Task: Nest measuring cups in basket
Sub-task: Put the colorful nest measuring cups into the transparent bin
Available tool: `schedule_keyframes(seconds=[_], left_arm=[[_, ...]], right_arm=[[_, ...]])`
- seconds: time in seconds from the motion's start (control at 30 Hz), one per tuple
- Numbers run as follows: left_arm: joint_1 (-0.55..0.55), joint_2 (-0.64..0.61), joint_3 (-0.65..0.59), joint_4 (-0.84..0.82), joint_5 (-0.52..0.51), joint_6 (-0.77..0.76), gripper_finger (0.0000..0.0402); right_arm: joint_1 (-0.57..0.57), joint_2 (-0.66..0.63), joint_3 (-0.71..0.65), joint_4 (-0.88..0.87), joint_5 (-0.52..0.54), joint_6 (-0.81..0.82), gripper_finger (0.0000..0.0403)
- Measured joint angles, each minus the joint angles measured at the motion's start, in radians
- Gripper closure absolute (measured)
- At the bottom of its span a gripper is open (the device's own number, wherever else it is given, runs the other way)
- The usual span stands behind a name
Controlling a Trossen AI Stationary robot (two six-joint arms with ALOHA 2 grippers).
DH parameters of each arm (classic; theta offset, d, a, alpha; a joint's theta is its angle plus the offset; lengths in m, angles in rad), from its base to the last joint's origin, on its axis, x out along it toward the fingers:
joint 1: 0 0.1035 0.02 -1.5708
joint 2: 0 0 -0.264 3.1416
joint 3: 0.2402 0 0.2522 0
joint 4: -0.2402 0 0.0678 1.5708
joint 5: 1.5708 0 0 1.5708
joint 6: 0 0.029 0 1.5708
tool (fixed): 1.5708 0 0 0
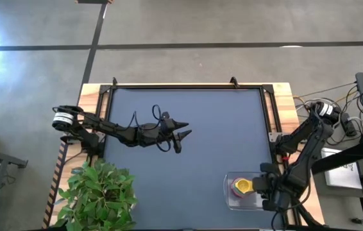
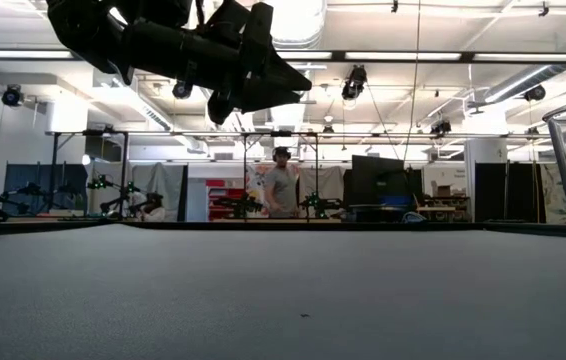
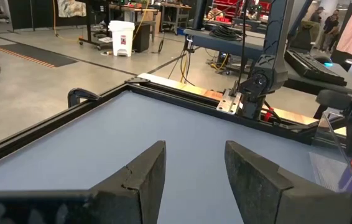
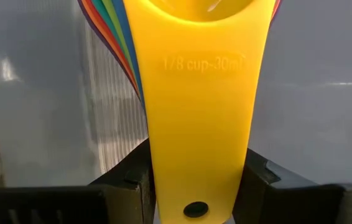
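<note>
High view shows you the right end effector (image 1: 266, 190) at the near right corner of the table (image 1: 188, 160), reaching into the clear basket (image 1: 233, 200). A yellow measuring cup (image 1: 242, 186) sits in the basket there, just beside the end effector.

In the right wrist view you see the yellow measuring cup's flat handle (image 4: 198, 118) running between the 2 dark fingers (image 4: 132, 180). The fingers are opening on both sides of the handle, so the right end effector is not gripping the yellow cup. The handle reads "1/8 cup". Under the yellow cup you see the edges of other stacked cups (image 4: 117, 37) in orange, green and blue. The ribbed clear floor of the basket lies below them.

The left end effector (image 1: 183, 137) hangs in the air over the middle of the table, well apart from the basket. In the left wrist view its 2 fingers (image 3: 145, 177) stand apart with nothing between them.

In the low view a person (image 2: 281, 185) stands far back in the room.
</note>
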Motion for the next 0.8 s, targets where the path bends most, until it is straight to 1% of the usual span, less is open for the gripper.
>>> schedule_keyframes(seconds=[0.17,0.33,0.5,0.63,0.8], left_arm=[[0.0,0.0,0.0,0.0,0.0,0.0,0.0254],[0.0,0.0,0.0,0.0,0.0,0.0,0.0254],[0.0,0.0,0.0,0.0,0.0,0.0,0.0254],[0.0,0.0,0.0,0.0,0.0,0.0,0.0254],[0.0,0.0,0.0,0.0,0.0,0.0,0.0254]], right_arm=[[-0.018,0.001,-0.047,0.065,-0.012,-0.015,0.0271],[-0.025,0.001,-0.049,0.063,-0.027,-0.024,0.0271],[-0.025,0.001,-0.049,0.063,-0.027,-0.002,0.0253],[-0.024,0.0,-0.049,0.064,-0.032,-0.001,0.0249],[-0.024,-0.001,-0.034,0.063,-0.07,0.022,0.0245]])
